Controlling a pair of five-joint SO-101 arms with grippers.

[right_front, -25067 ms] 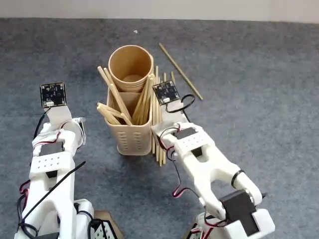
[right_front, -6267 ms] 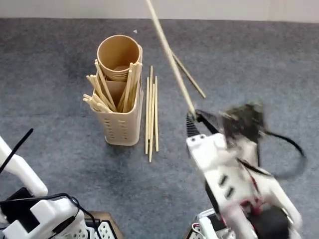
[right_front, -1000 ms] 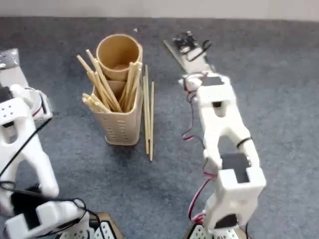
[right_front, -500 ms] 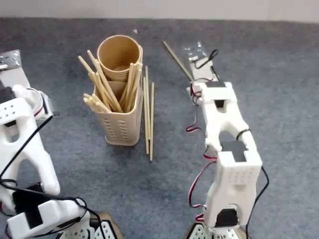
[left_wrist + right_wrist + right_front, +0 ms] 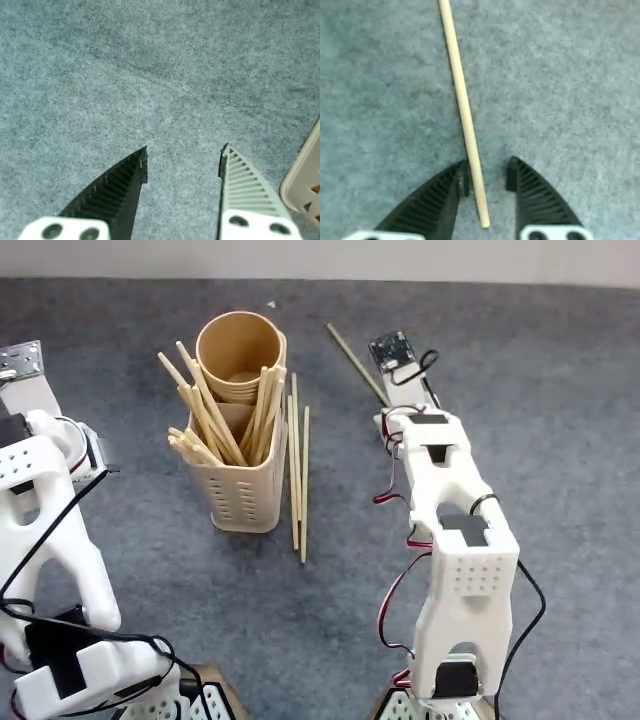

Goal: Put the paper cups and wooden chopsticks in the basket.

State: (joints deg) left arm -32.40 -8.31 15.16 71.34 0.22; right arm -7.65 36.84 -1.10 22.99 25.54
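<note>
A beige slotted basket (image 5: 247, 495) stands on the grey carpet, with stacked paper cups (image 5: 240, 350) in its far end and several wooden chopsticks (image 5: 205, 425) leaning in it. Three loose chopsticks (image 5: 299, 475) lie along its right side. One more chopstick (image 5: 350, 358) lies farther right, its near end under the right arm (image 5: 430, 455). My right gripper (image 5: 487, 172) is open low over that chopstick (image 5: 461, 102), whose end lies between the fingers, close to one of them. My left gripper (image 5: 184, 154) is open above bare carpet, beside a corner of the basket (image 5: 302, 185).
The left arm (image 5: 45, 500) stands upright left of the basket. Grey carpet (image 5: 560, 390) spreads open to the right and at the far side, up to a pale wall strip (image 5: 450, 258).
Over the last second the right arm drew back and to the right, settling over the lone chopstick. The left arm barely moved. The basket and loose chopsticks stayed put.
</note>
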